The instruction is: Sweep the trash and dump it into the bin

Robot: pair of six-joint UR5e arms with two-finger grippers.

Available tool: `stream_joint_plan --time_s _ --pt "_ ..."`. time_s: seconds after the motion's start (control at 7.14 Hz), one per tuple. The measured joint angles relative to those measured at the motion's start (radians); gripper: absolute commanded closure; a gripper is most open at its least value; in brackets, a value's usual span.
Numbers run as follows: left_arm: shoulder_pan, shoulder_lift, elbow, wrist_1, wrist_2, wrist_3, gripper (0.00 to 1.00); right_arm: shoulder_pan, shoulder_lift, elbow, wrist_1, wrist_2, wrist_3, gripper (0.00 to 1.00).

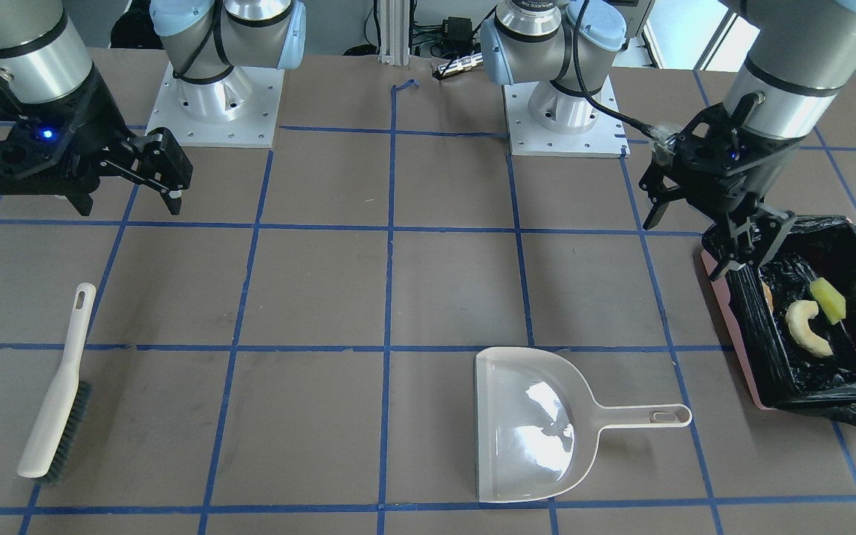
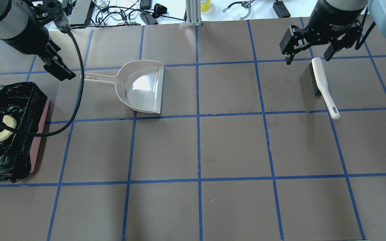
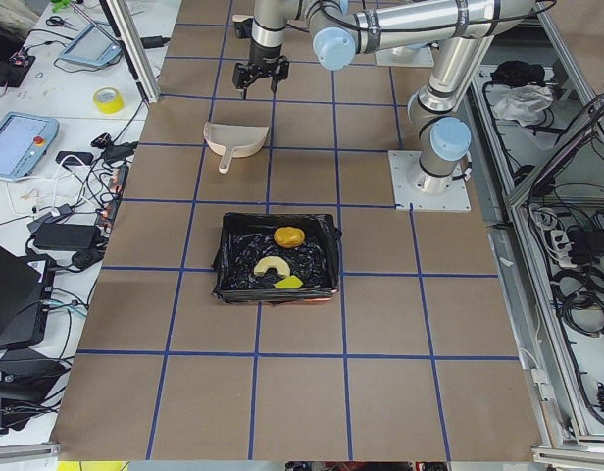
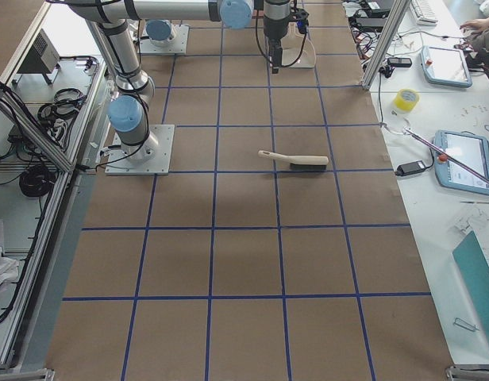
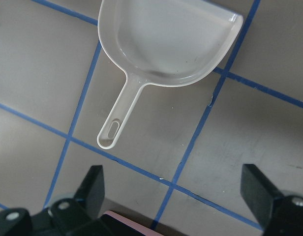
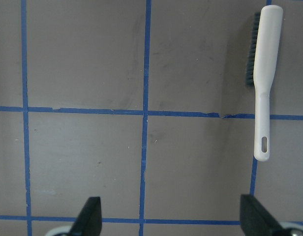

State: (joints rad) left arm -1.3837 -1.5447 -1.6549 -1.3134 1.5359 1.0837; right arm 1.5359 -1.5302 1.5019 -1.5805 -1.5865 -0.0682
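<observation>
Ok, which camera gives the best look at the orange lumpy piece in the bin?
Exterior left: the orange lumpy piece lies in full view in the bin, beside the crescent. Front-facing shows only a sliver at the bin's wall; overhead, exterior right and both wrist views do not show it.

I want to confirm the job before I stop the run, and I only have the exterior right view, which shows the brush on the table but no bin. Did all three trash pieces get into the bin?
Observer: Yes. The orange-brown oval, the crescent and the yellow-green wedge all lie inside the black-lined bin.
Operator: And where's the dustpan?
Observer: The dustpan lies flat and empty some way from the bin, with its handle pointing toward it.
Operator: Is the left hand holding anything?
Observer: No. The left hand hovers open and empty high above the table.
</observation>
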Motion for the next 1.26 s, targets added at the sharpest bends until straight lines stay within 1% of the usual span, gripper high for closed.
stream_joint_plan --time_s 0.14,0.42,0.56,0.7,0.84,0.98,1.26 --pt "-0.001 0.031 -0.005 -0.042 0.028 -0.17 0.0 0.029 0.001 -0.003 0.005 -0.004 0.045 0.0" --pt "-0.007 0.058 -0.002 -0.105 0.042 -0.532 0.0 0.072 0.009 -0.006 0.005 -0.009 0.124 0.0" --pt "-0.031 0.059 0.0 -0.127 0.04 -0.726 0.0 0.078 0.01 -0.007 0.004 -0.008 0.134 0.0" --pt "-0.079 0.055 0.003 -0.141 0.042 -0.898 0.0 0.077 0.008 -0.01 0.004 -0.007 0.123 0.0" --pt "-0.132 0.051 0.005 -0.152 0.046 -1.02 0.0 0.074 0.007 -0.018 0.005 -0.007 0.098 0.0" --pt "-0.167 0.049 0.007 -0.163 0.047 -1.097 0.0 0.07 0.008 -0.027 0.006 -0.004 0.079 0.0" --pt "-0.189 0.048 0.009 -0.173 0.045 -1.146 0.0 0.062 0.012 -0.031 0.007 0.004 0.068 0.0"
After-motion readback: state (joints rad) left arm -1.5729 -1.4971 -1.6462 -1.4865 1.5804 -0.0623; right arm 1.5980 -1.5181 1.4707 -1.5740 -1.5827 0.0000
